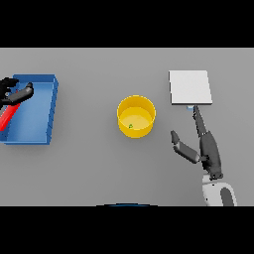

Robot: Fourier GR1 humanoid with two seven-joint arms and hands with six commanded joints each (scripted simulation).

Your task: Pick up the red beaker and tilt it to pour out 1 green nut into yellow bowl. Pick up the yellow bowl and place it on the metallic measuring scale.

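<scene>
Left hand [14,92] at the table's left edge, over the far-left part of a blue tray [42,106], fingers curled round the red beaker [7,118], clamped on it; beaker lies tilted, running from the hand down toward the left edge, only part of it in view, so cannot tell what is inside. Blue tray sits on the left side of the grey table [89,168], its long sides running front to back. Yellow bowl [136,115] stands upright near the table's middle, well apart from the tray, not touched by either hand; one green nut [131,126] rests on the bowl's floor, toward its near-left side. Metallic measuring scale [190,88] lies flat on the right half toward the far edge, nothing on its plate, apart from the bowl. Right hand [204,146] on the right side, just nearer than the scale, fingers straight and spread apart, thumb sticking out toward the bowl, longest fingertip reaching the scale's near edge, holding nothing
</scene>
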